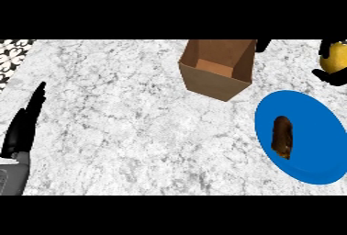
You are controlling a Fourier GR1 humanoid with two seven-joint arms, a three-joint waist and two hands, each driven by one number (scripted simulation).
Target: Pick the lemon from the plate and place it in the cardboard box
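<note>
Lemon [333, 57] clasped by right robot hand [328, 76] at right edge, left robot hand [24, 121] straight-fingered at left edge

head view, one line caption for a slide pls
Right hand holds the lemon beside the open cardboard box; a brown item lies on the blue plate; left hand rests.

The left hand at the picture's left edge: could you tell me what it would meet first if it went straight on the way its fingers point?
Nothing, as far as the picture shows. The open left hand points up and slightly right across bare grey-white marble counter; the brown cardboard box lies well off to the right of that line.
</note>
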